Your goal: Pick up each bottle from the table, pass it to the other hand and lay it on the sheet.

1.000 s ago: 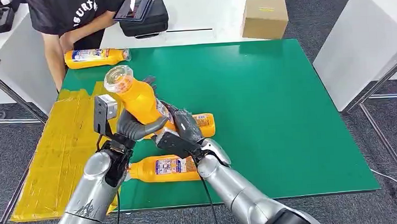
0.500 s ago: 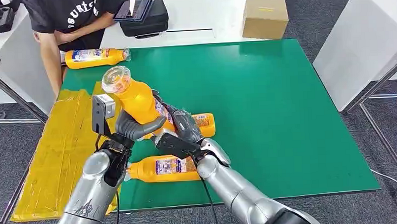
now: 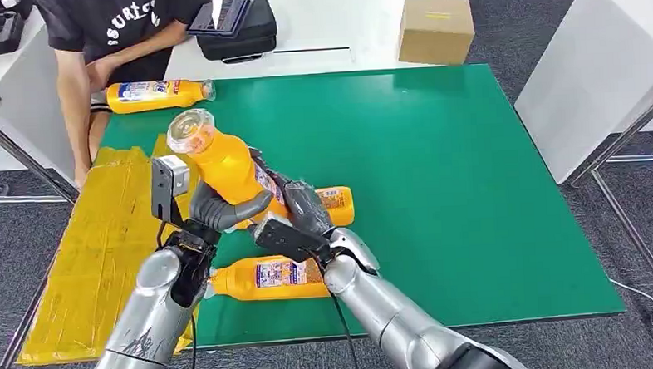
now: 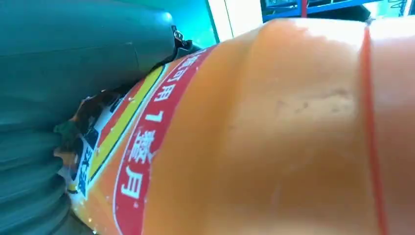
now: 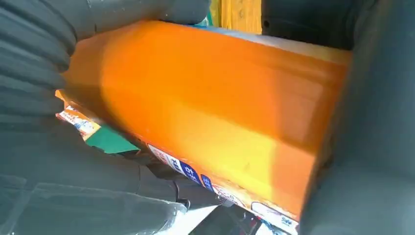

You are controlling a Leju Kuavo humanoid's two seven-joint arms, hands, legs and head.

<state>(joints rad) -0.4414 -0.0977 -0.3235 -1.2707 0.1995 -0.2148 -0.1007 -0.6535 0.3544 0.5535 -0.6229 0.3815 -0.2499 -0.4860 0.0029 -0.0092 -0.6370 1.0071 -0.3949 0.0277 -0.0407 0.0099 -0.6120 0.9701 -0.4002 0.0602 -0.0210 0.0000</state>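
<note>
Head view, bottle [image 3: 222, 160]: orange, tilted, clear cap up, raised above the green table [image 3: 440, 188], between both hands.
Left hand [image 3: 220, 210]: fingers wrapped round its body.
Right hand [image 3: 295, 211]: fingers closed on its lower part.
Sheet [image 3: 101, 244]: yellow, left of the table.

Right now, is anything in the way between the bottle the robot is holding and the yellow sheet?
Nothing visible blocks it. The held bottle is up in the air, gripped by the left hand and right hand, right beside the yellow sheet, whose near part lies bare.
</note>
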